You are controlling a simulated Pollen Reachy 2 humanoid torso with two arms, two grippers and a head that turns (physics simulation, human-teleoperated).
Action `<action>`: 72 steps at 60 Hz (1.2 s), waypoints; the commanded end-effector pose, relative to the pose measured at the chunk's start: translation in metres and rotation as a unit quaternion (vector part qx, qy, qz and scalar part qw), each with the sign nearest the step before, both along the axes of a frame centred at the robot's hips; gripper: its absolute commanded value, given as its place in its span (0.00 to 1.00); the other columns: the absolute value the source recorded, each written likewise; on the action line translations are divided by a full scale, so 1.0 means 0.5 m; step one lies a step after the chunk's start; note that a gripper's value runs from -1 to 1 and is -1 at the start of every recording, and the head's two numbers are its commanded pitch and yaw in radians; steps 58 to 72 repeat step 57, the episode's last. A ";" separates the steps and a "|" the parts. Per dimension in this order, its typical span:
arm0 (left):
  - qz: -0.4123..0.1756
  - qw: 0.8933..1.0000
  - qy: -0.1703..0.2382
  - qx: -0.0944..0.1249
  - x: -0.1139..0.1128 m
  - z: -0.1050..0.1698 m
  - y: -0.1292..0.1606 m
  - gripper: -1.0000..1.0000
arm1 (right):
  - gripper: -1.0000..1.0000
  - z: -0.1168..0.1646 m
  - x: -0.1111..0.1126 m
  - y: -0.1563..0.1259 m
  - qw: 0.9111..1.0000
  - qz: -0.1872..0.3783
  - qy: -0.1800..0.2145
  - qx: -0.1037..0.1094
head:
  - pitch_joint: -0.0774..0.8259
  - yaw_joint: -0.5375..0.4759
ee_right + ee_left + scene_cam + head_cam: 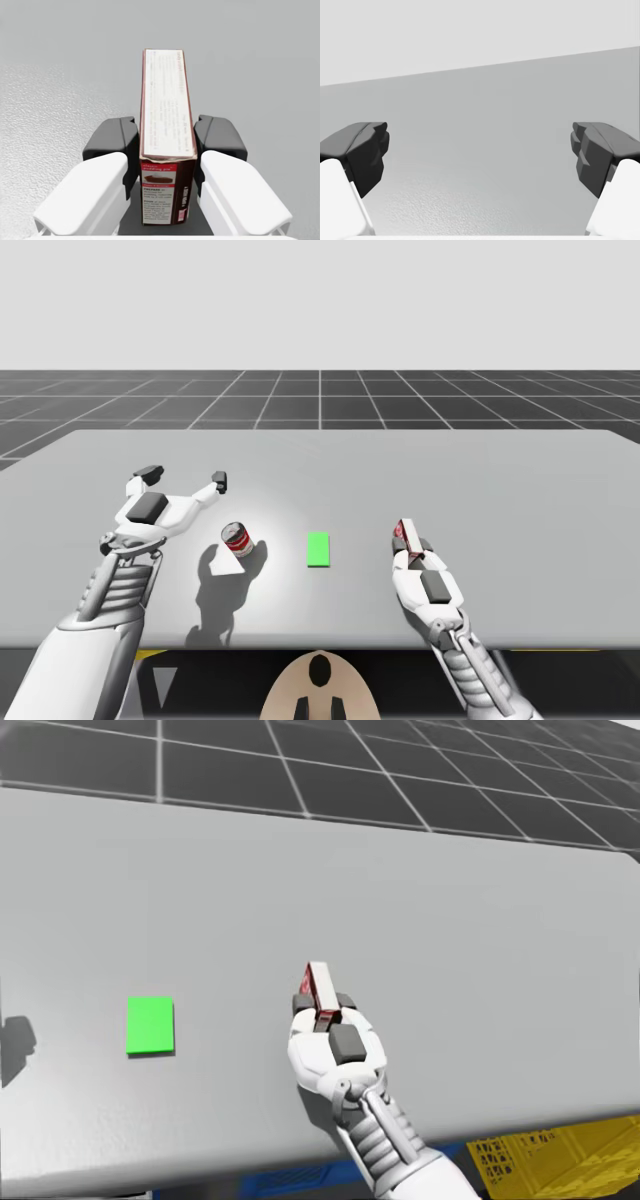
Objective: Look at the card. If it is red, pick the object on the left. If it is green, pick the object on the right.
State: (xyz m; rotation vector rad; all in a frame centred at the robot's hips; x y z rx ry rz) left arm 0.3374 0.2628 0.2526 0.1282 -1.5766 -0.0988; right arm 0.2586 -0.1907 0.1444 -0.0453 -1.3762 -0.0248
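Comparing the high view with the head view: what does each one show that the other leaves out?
High view's extras: the red can and my open left tool. Head view's extra: the lattice of a yellow crate below the table. Shared: the green card and my right tool shut on the dark red box.

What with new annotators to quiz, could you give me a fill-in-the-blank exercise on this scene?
The card is ____.
My right gripper is ____ on the dark red box.
My left gripper is not shut but ____.
In the high view, the red can stands to the card's ____.
Missing: green; shut; open; left.
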 end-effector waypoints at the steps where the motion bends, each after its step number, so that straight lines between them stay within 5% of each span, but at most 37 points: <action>1: 0.000 1.000 0.000 0.000 0.000 0.000 -0.001 0.00 | 1.00 -0.003 -0.005 0.025 1.000 0.006 -0.001 0.022 | 0.67 0.20; 17: 0.000 1.000 0.001 -0.001 -0.003 -0.002 -0.003 0.00 | 1.00 -0.002 -0.007 0.027 1.000 0.012 -0.002 0.027 | 0.42 0.18; 24: 0.000 1.000 -0.002 -0.004 -0.004 0.001 -0.001 0.00 | 1.00 0.015 -0.008 0.031 0.999 0.014 -0.015 0.030 | 0.40 0.18; 37: 0.002 1.000 0.000 -0.008 -0.004 0.002 0.001 0.00 | 1.00 0.147 -0.004 0.024 0.994 0.017 -0.097 0.039 | 0.37 0.16; 57: 0.007 1.000 0.002 -0.012 -0.002 0.003 0.003 0.00 | 1.00 0.347 -0.039 0.014 0.973 0.023 -0.230 0.023 | 0.34 0.14; 72: 0.007 1.000 0.002 -0.012 -0.002 0.003 0.003 0.00 | 1.00 0.347 -0.039 0.014 0.973 0.023 -0.230 0.023 | 0.34 0.14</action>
